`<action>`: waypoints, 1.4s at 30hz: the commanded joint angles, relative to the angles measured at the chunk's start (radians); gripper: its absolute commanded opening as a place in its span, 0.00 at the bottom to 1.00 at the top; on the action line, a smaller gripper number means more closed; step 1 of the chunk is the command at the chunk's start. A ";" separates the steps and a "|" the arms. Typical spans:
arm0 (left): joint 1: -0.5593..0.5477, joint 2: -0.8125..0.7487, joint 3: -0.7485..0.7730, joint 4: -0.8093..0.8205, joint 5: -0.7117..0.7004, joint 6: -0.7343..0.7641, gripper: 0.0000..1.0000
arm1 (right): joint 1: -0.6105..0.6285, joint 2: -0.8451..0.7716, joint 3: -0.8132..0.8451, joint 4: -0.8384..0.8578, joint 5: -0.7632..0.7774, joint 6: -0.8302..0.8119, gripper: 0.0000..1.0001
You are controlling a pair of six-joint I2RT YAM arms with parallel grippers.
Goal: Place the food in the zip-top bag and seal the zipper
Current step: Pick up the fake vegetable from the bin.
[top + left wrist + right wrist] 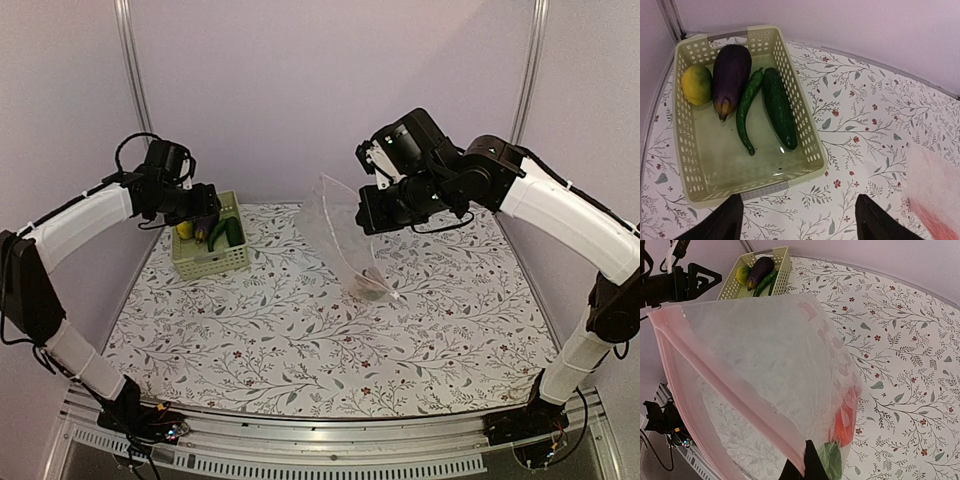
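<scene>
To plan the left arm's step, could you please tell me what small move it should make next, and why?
Probably lower the open left pincer onto the cucumber and close. It hovers above the basket, where the food lies, and the right pincer holds the zip-top bag by its pink edge.

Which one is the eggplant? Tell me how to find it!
Find the pale green basket at the far left of the flowery table. Inside it, the eggplant lies between a round yellow-green fruit and a thin curvy green pepper. It is the only dark purple thing there, and the fattest.
</scene>
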State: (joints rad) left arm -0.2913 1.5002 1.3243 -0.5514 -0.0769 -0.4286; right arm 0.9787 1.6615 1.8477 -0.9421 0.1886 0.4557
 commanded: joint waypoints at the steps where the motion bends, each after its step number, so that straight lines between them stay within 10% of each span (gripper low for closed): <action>1: 0.051 0.175 0.108 -0.011 0.047 -0.001 0.72 | -0.006 -0.021 -0.014 0.000 0.001 0.006 0.00; 42: 0.169 0.872 0.507 0.107 0.245 -0.211 0.54 | -0.007 -0.023 -0.044 0.016 -0.027 0.010 0.00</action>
State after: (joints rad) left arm -0.1333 2.3306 1.7878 -0.4271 0.1547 -0.6262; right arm 0.9787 1.6615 1.8179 -0.9344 0.1696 0.4564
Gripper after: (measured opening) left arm 0.538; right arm 0.006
